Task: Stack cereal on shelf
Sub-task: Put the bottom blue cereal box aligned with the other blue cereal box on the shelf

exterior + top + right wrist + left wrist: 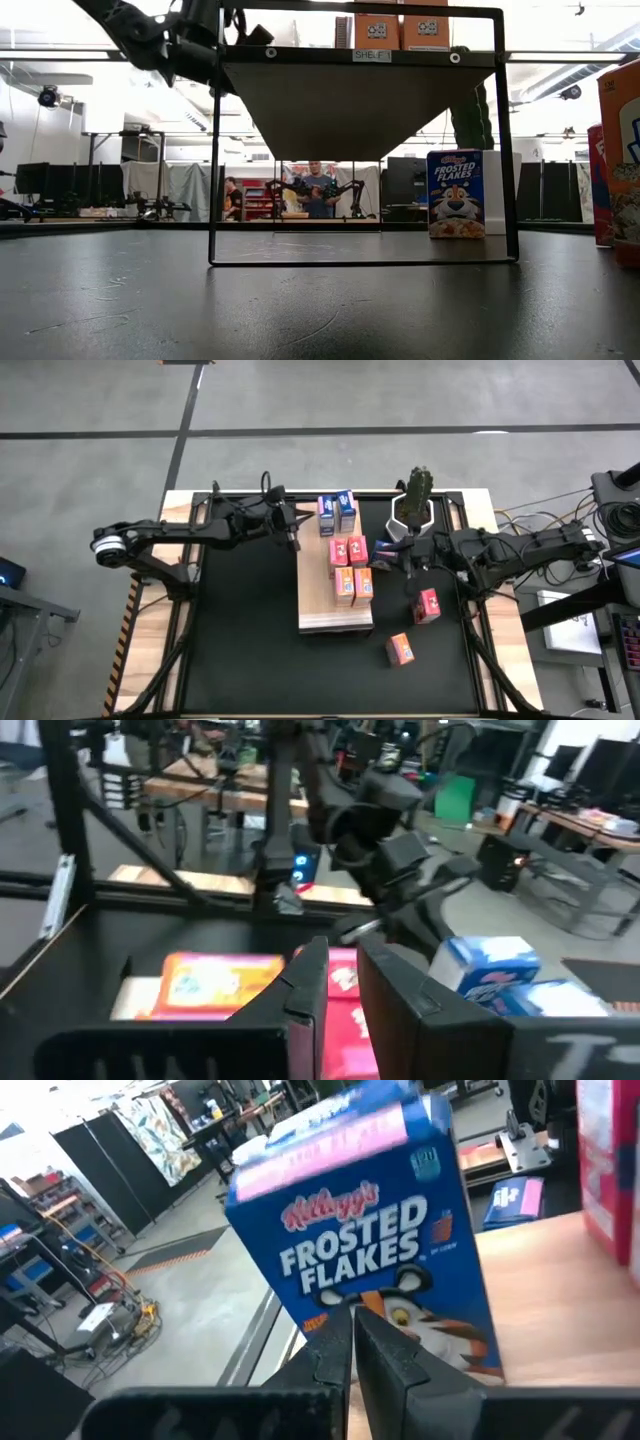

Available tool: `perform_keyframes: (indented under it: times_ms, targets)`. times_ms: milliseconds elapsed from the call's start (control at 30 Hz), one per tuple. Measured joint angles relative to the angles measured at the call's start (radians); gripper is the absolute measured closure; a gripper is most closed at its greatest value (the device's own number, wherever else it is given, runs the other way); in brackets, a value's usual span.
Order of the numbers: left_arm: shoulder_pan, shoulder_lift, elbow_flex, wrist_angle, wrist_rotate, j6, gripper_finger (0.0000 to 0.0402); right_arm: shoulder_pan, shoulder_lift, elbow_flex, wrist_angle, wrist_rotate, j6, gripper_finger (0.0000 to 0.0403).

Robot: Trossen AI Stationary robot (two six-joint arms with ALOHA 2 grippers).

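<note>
high view: right end effector (389, 556) is near a blue cereal box (388, 544)

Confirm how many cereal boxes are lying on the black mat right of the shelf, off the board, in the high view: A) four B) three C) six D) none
B: the high view shows a blue box, a pink-red box and an orange box on the black mat, beside the shelf.

shelf (318, 585): cereal boxes (352, 565) on top | mat (250, 650): 3 boxes (414, 628), cactus (417, 495)
</note>
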Motion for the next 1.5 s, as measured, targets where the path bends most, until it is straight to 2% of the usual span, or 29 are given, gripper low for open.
perform_keyframes:
  times_ms: [267,600,800,1000,1233,1500]
  targets:
    - [-0.066,-0.127,-0.009,-0.105,0.000,-0.019,0.0402,-0.054,0.149,0.223,-0.172,-0.004,-0.021,0.0392]
    - [-0.124,-0.309,-0.124,-0.086,0.000,0.027,0.0402,-0.189,0.448,0.664,-0.534,-0.020,-0.081,0.0394]
    - [-0.125,-0.365,-0.138,-0.079,-0.005,0.036,0.0402,-0.311,0.621,0.924,-0.682,-0.196,-0.111,0.0394]
    - [-0.125,-0.375,-0.139,-0.084,-0.008,0.054,0.0402,-0.405,0.793,1.156,-0.812,-0.288,-0.159,0.0394]
    - [-0.125,-0.368,-0.144,-0.092,-0.008,0.054,0.0402,-0.467,0.932,1.306,-0.927,-0.323,-0.205,0.0394]
    - [-0.125,-0.368,-0.146,-0.103,-0.008,0.054,0.0402,-0.503,0.982,1.305,-0.956,-0.322,-0.223,0.0394]
